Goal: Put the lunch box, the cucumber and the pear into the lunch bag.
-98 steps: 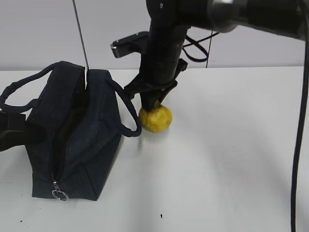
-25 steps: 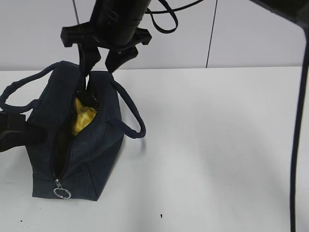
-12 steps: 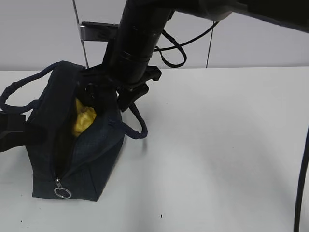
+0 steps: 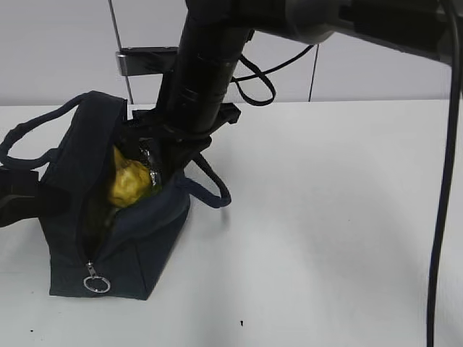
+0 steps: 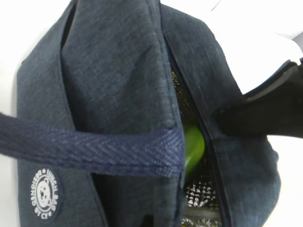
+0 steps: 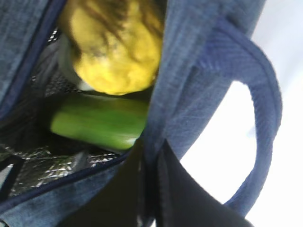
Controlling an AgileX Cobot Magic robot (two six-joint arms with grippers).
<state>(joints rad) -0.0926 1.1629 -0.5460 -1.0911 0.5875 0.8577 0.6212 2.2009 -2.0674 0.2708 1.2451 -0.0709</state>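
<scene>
The right gripper [image 6: 150, 189] has its jaws pinching the lunch bag's [image 4: 137, 253] rim, seemingly to hold it open, with the pear [image 6: 113, 45] and cucumber [image 6: 102, 124] inside.

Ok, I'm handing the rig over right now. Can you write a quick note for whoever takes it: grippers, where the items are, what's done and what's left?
Right gripper: shut, pinching the right wall of the lunch bag at its open rim.
Left gripper: shut, fingers at the bag's left wall; its camera looks down on the bag's side and the handle strap.
Pear: inside the bag, on top.
Cucumber: inside, under the pear.
Lunch box: not clearly visible; only a pale edge under the pear, so confirm it is in.
Done: pear and cucumber packed.
Left: check the lunch box, release the bag wall. The zipper is open, with the ring pull at the front end.
</scene>
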